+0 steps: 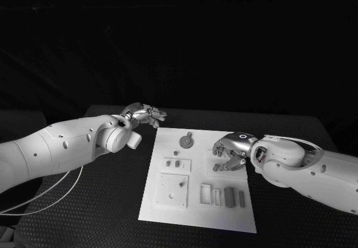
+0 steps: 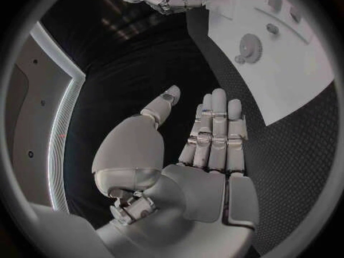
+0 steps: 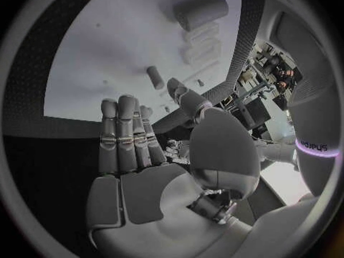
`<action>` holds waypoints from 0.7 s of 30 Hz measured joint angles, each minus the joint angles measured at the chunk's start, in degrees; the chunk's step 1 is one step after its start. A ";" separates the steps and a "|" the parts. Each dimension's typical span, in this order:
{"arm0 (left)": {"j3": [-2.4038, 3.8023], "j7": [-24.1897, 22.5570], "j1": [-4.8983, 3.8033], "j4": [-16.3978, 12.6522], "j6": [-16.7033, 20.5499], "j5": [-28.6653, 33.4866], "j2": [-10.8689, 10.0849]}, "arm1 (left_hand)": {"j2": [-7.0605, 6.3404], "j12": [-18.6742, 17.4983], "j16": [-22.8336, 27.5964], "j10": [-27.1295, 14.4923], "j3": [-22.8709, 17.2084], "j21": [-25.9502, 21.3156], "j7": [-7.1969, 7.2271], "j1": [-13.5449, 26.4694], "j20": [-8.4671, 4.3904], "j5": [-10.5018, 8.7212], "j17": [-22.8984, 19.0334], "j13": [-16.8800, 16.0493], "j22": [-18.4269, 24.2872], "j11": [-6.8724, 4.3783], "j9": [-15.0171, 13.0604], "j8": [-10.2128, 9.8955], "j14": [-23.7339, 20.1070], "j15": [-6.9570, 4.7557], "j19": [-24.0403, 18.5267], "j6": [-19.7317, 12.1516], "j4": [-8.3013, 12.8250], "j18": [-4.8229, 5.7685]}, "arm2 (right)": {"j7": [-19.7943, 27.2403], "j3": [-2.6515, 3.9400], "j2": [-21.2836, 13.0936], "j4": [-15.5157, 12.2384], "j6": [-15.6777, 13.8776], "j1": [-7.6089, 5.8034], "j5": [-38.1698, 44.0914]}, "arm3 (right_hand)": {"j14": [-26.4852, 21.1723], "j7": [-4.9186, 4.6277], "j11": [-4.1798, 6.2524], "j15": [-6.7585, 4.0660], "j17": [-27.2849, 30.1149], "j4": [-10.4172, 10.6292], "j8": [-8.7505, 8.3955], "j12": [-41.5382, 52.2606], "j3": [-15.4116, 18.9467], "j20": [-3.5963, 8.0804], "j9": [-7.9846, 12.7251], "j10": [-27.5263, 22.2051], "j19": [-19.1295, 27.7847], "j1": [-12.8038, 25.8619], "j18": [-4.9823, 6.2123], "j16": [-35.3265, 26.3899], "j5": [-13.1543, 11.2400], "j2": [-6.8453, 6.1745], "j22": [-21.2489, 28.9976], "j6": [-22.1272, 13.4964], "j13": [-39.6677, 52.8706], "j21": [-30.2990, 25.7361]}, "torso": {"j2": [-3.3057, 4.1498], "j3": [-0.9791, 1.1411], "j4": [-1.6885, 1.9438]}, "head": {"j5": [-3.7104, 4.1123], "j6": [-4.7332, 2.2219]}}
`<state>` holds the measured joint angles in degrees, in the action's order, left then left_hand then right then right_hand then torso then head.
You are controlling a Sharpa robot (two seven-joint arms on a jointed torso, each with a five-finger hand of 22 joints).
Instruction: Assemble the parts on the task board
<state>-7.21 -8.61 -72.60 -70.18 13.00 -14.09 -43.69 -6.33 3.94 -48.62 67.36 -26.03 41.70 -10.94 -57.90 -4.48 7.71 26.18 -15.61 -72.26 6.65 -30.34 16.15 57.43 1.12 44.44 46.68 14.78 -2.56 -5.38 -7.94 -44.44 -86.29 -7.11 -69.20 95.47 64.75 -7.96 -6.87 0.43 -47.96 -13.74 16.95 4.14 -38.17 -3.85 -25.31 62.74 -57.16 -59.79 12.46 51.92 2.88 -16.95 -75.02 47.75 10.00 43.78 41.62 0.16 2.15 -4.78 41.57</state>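
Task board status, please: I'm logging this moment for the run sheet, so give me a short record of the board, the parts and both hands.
board: white task board in the middle of the black table
parts: grey gear near the far end; grey pieces lying flat near the right front corner
left hand: left hand off the board, beyond its far left corner, fingers apart, holding nothing
right hand: right hand over the board's right side, fingers pointing down, nothing seen in it
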 measured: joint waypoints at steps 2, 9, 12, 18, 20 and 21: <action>0.00 0.00 0.00 0.06 -0.02 0.00 0.00 | 0.00 0.00 0.00 0.00 0.00 -0.20 0.00 0.00 0.00 0.00 0.00 0.00 -0.05 0.00 0.00 0.00 0.00 0.00 0.00 0.00 0.00 -0.02 | 0.06 -0.13 -0.19 -0.07 0.81 0.21 0.07 | -0.01 0.26 0.02 -0.01 0.10 0.07 0.00 0.00 0.07 0.00 -0.02 0.02 0.00 0.00 0.01 0.24 0.00 0.00 0.00 0.27 0.00 0.21 | 0.02 -0.03 0.04 | -0.05 0.10; 0.00 -0.01 0.00 0.08 -0.10 0.00 -0.10 | 0.00 0.00 0.00 0.00 0.00 -0.23 0.00 0.00 0.00 0.00 0.05 0.00 -0.04 -0.01 0.00 0.00 0.00 0.00 0.00 0.00 0.00 -0.01 | 0.31 -0.33 -0.57 -1.00 2.50 0.91 0.48 | -0.30 0.61 0.93 -0.30 0.51 0.22 0.62 0.68 0.22 -0.01 -0.11 1.00 -0.01 -1.46 0.32 0.67 0.00 0.07 0.01 0.62 0.03 0.33 | 0.03 -0.07 0.02 | -0.24 0.44; 0.00 -0.01 0.00 0.07 -0.12 0.00 -0.10 | 0.00 0.00 0.00 0.00 0.00 -0.23 0.00 0.00 0.01 0.00 0.05 0.05 -0.04 -0.01 0.00 0.00 0.00 0.00 0.00 0.00 0.00 -0.01 | 0.40 -0.31 -0.48 -1.09 2.55 1.13 0.69 | -0.22 0.83 0.93 -0.39 0.73 0.62 0.92 1.12 -0.18 -0.01 -0.10 1.97 -0.01 -2.09 0.38 0.90 0.00 0.23 -0.01 0.95 0.17 0.34 | 0.04 -0.07 0.01 | -0.27 0.51; 0.00 -0.01 0.00 0.05 -0.19 0.00 -0.09 | 0.00 0.00 0.23 0.01 0.00 -0.23 0.00 0.00 0.01 0.00 0.05 0.05 -0.03 -0.01 0.00 0.00 0.00 0.00 -0.01 0.00 0.00 0.02 | 0.47 -0.53 0.42 -0.76 2.36 1.44 1.39 | 0.36 0.15 1.36 -0.96 1.18 2.48 2.15 2.47 -2.04 0.63 -0.50 4.65 -0.68 -3.50 0.52 1.74 0.00 0.14 -0.01 3.22 0.81 0.92 | 0.05 -0.08 0.04 | -0.25 0.59; 0.00 -0.01 0.00 0.05 -0.22 0.00 -0.10 | 0.00 0.00 0.23 0.01 0.00 -0.23 0.00 0.00 0.01 0.00 0.12 0.05 -0.03 -0.01 0.00 0.00 0.00 0.00 -0.01 0.00 0.00 0.03 | 0.47 -0.68 0.72 -0.49 2.15 1.46 1.64 | 0.55 -0.12 1.34 -1.15 1.34 3.31 2.33 2.73 -2.92 0.81 -0.60 5.26 -0.87 -3.81 0.53 1.78 0.00 0.44 0.01 3.82 1.00 1.00 | 0.05 -0.08 0.07 | -0.20 0.60; 0.00 -0.01 0.00 0.06 -0.23 0.00 -0.11 | 0.00 0.00 0.23 0.01 0.00 -0.23 0.00 0.00 0.01 0.00 0.12 0.04 -0.03 -0.01 0.00 0.00 0.00 0.00 -0.01 0.00 0.00 0.04 | 0.47 -0.73 0.85 -0.41 2.06 1.49 1.75 | 0.56 -0.07 1.50 -1.15 1.36 3.40 2.41 2.73 -3.30 0.81 -0.59 5.43 -0.87 -4.04 0.53 1.78 0.00 0.21 0.01 4.09 1.04 1.00 | 0.05 -0.08 0.07 | -0.20 0.60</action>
<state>-7.21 -8.61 -72.60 -70.12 12.77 -14.09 -43.80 -6.33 3.94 -48.39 67.36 -26.03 41.48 -10.94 -57.90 -4.47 7.71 26.30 -15.56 -72.30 6.64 -30.34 16.15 57.43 1.12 44.44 46.68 14.78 -2.52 -4.91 -8.67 -43.59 -86.71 -5.05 -67.70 97.23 65.30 -8.03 -5.36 -0.72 -46.60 -10.33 19.37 6.87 -41.47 -3.04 -25.91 68.17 -58.03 -63.84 12.98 53.70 2.88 -16.75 -75.01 51.84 11.04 44.78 41.68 0.09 2.22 -4.98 42.18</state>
